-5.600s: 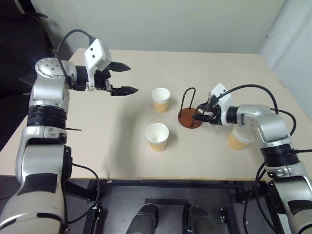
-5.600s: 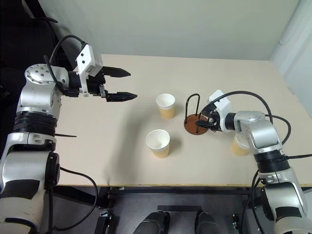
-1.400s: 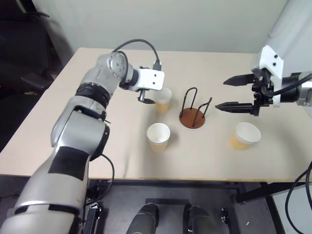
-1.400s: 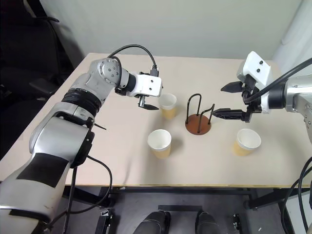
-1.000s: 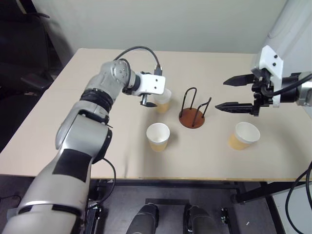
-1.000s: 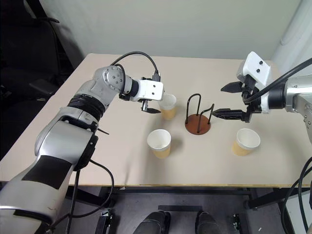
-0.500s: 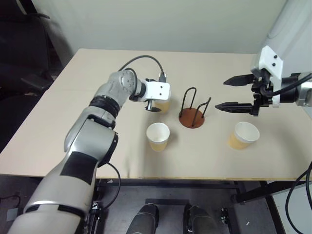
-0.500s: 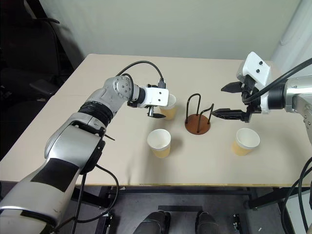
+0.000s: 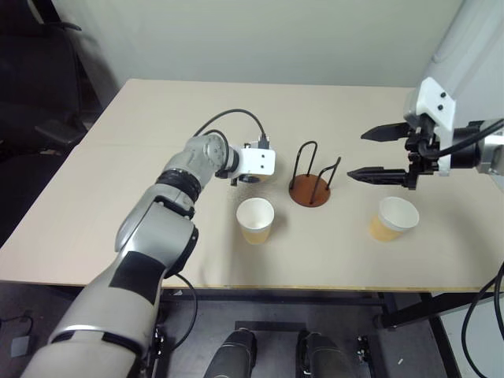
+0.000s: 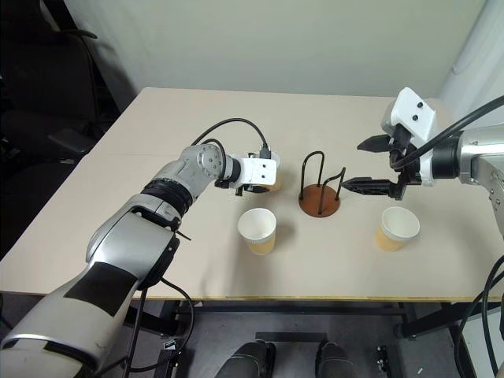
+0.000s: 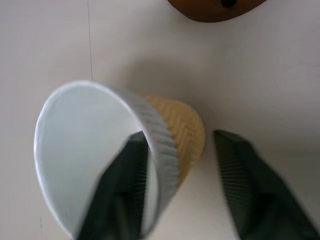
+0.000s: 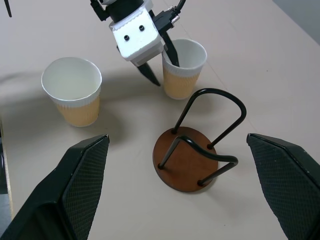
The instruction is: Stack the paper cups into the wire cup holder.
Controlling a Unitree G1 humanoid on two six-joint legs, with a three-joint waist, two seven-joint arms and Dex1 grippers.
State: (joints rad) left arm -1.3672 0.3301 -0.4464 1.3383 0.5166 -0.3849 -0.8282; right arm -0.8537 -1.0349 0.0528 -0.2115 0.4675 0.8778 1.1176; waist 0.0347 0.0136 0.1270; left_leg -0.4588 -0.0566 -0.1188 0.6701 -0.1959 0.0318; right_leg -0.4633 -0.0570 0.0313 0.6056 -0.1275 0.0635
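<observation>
Your left gripper [image 12: 159, 64] straddles the far cup's [image 12: 184, 67] wall at frame centre, fingers apart, one inside, one outside. The wire cup holder [image 12: 192, 150] stands just beside it. Your right gripper [image 9: 375, 152] hangs wide open at right.

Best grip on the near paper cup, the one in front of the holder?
Pinch the rim wall of the near paper cup from above, one finger inside and one outside. It stands upright with its mouth open, and the tapered body would let a side squeeze slip. The left tool straddles the far cup that way.

tan herringbone paper cups [image 12: 72, 98], white inside, reddish-brown holder base [image 12: 186, 165]
</observation>
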